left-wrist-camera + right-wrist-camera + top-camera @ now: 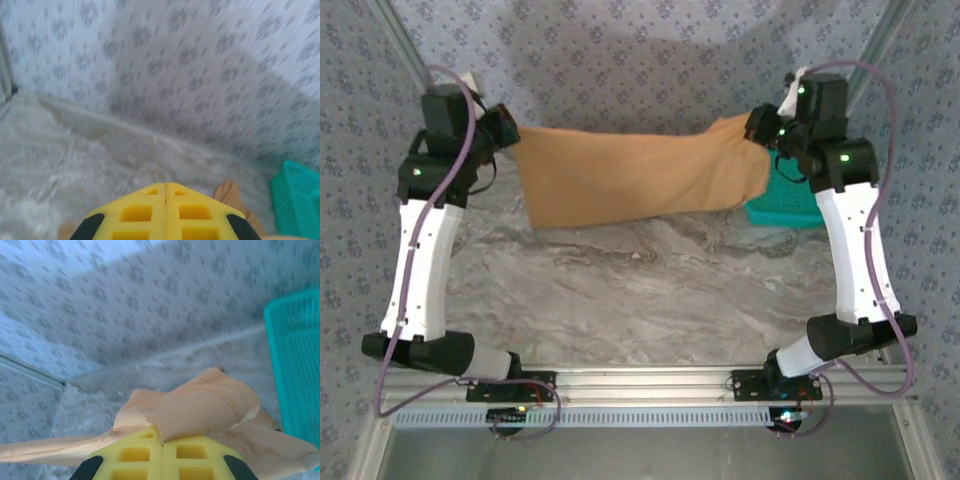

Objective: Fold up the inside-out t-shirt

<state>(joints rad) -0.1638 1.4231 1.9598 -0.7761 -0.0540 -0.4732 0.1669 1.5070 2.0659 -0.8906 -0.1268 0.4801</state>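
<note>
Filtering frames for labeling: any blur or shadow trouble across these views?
Top external: sharp; soft shadow on the wall behind the t-shirt. Left wrist: wall pattern motion-smeared, left gripper crisp. Right wrist: background softly blurred, t-shirt seam at the right gripper readable.

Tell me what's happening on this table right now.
The robot is handling the orange-tan t-shirt. The left gripper is shut on its left end and the right gripper on its right end, holding the cloth stretched between them across the far side of the marble table. A teal basket sits by the right gripper.
</note>
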